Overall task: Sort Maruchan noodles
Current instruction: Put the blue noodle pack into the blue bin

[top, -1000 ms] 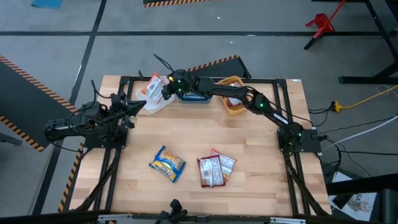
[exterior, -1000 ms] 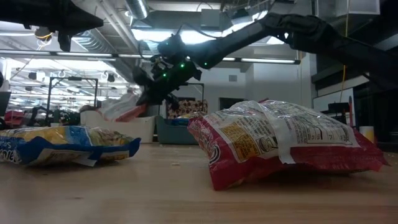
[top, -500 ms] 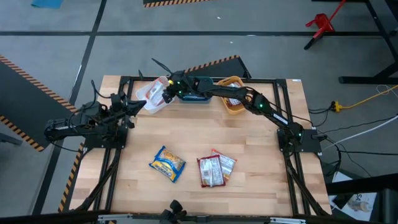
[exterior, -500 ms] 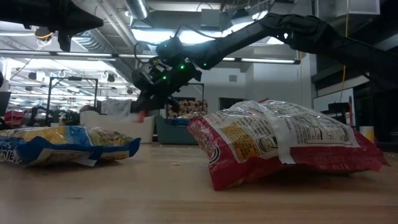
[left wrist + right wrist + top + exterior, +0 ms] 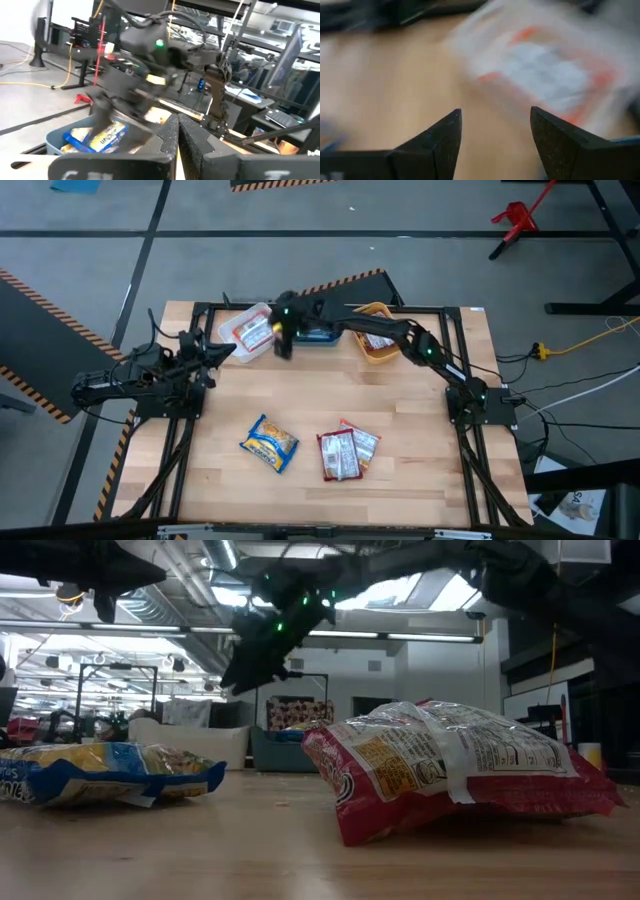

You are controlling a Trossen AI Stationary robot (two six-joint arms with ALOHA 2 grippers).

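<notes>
Table [image 5: 400,410] of pale wood carries everything; take the teal bin [image 5: 318,333] at its far edge as landmark. Right arm reaches across w/ right gripper [image 5: 283,340] just left of that bin, fingers [image 5: 435,145] spread apart, nothing between them. White bin [image 5: 250,332] sits left of the teal bin, w/ an orange-white noodle packet [image 5: 251,335] lying in it. Orange bin [image 5: 375,340] is right of the teal bin, holding packets too. Well toward the near side from it: two red-maroon packets [image 5: 345,452] overlapping, and a blue-yellow packet [image 5: 270,443] left of those. Left gripper [image 5: 222,350] waits beside the white bin, fingers pressed together. Judged step: release done, so lift clear of bin rims before swinging toward the near packets; take 1 at a time, since the red pair overlaps.
</notes>
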